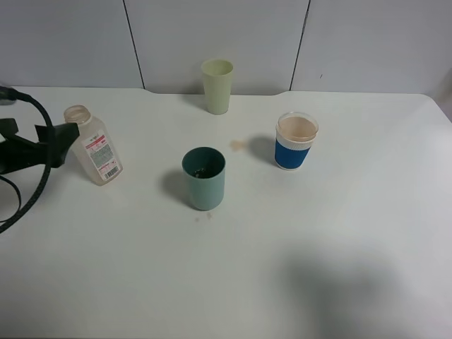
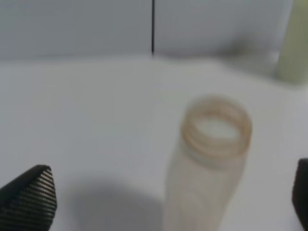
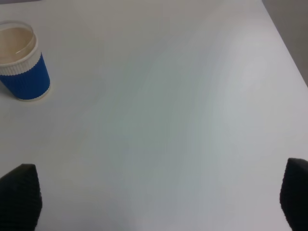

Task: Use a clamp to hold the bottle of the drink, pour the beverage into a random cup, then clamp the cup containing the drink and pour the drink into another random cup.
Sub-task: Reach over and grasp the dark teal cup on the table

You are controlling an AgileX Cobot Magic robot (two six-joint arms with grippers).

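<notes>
We are seeing the left gripper (image 1: 63,145) gaping, unloaded, beside the bottle of the drink (image 1: 97,150) at middle left; we are judging it light, squashy, best held mid-body.

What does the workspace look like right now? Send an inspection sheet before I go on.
Surface: white table; pale brown stain between the cups, small spots in front of the teal cup.
Job's things: bottle upright, uncapped, at the left; teal cup upright in the middle, dark inside; blue cup upright at the right, holding pale brown drink.
Clutter: yellow-green cup upright at the back.
Grippers: left pincer open, fingers left of the bottle, apart from it; right pincer open over bare table, holding nothing.
Cables: black cable looping at the left edge.
Surroundings: grey panelled wall.
</notes>
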